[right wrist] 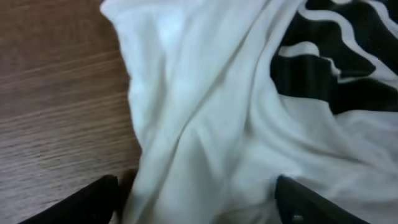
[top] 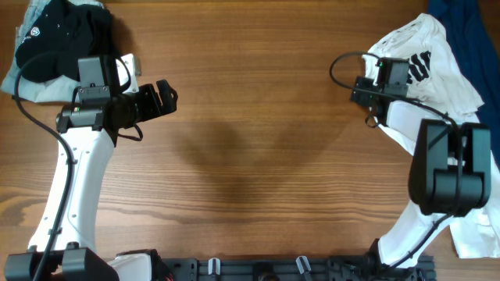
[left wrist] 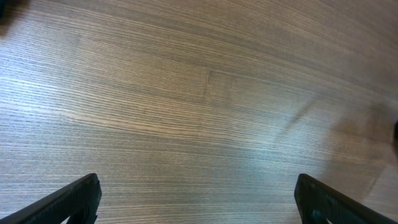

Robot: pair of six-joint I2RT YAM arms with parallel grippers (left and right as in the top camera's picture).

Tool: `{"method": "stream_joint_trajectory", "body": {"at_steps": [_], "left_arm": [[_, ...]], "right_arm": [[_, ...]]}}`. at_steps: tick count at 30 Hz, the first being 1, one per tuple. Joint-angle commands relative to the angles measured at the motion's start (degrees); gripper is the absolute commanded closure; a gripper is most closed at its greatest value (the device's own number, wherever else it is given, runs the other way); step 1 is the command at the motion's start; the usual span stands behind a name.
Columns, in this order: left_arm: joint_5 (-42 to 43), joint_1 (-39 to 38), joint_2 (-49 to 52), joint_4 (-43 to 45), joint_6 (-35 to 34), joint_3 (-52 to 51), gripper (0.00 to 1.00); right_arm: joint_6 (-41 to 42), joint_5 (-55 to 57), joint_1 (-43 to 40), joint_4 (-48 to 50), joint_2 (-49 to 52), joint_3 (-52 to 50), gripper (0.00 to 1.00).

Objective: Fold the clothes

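At upper right, the right end effector [right wrist: 196, 193] gapes wide over the crumpled white T-shirt [top: 453, 78], gripping nothing; the left end effector [top: 169, 95] gapes, empty, above the desk [top: 258, 156].

White T-shirt [top: 449, 78] with black lettering lies crumpled, far right

Bright even light; soft shadow on table [top: 234, 156]; right wrist view blurry.

L arm [top: 78, 168], R arm [top: 449, 168]: jaws apart.
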Motion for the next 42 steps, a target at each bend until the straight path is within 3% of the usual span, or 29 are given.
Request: {"method": "stream_joint_trajectory", "body": {"at_steps": [1,4,5,9,12,18,21,22,23,25,28,32,39,41,42], "left_arm": [[0.9,0.15,0.37,0.17,0.68,0.96,0.0],[0.9,0.2,0.35,0.94,0.7,1.01,0.16],[0.87,0.2,0.24,1.33,0.7,1.29,0.19],[0.24,2.86,-0.72,1.31,0.68,6.45,0.4],[0.24,7.48,-2.25,1.01,0.5,8.48,0.42],[0.24,19.39,-3.41,-3.8,0.55,8.46,0.42],[0.26,22.56,-3.41,-5.92,0.76,8.46,0.42],[0.24,22.58,-3.41,-6.1,0.76,8.46,0.41],[0.26,22.56,-3.41,-6.29,0.76,8.46,0.4],[0.28,22.43,-3.41,-6.4,0.76,8.46,0.38],[0.26,19.19,-3.41,-6.75,1.49,8.46,0.31],[-4.57,7.91,-3.39,-6.73,4.15,8.46,0.24],[-11.21,-4.44,-0.68,-6.73,3.96,8.37,0.21],[-11.19,-5.09,0.79,-6.73,3.72,8.37,0.21],[-11.19,-5.42,2.1,-6.75,3.72,8.35,0.21]], "right_arm": [[1.4,-0.55,-0.17,-0.9,2.25,0.46,0.46],[1.4,-5.03,0.04,-2.95,0.52,0.61,0.91],[1.38,-7.96,0.31,-3.89,-1.07,0.63,0.96],[1.25,-17.07,5.77,-12.76,-17.35,2.14,0.96],[1.18,-18.14,15.69,-19.98,-26.01,5.22,0.96],[1.92,-18.16,44.83,-22.4,-26.38,7.72,0.94],[1.97,-18.16,54.07,-23.15,-26.38,8.07,0.52],[3.08,-18.12,54.12,-25.35,-26.49,8.96,0.34],[2.99,-17.73,52.43,-28.28,-26.8,10.12,0.23],[4.15,-14.97,47.78,-33.14,-27.5,11.23,0.15],[4.07,-12.41,35.52,-39.82,-26.23,11.06,0.15],[2.43,-12.44,21.44,-41.97,-17.42,10.99,0.19],[2.99,-3.63,17.7,-36.52,-2.38,10.99,0.24],[3.39,-3.63,17.7,-34.38,-0.83,10.99,0.3],[4.04,-3.43,17.7,-32.74,0.07,10.99,0.37]]}}
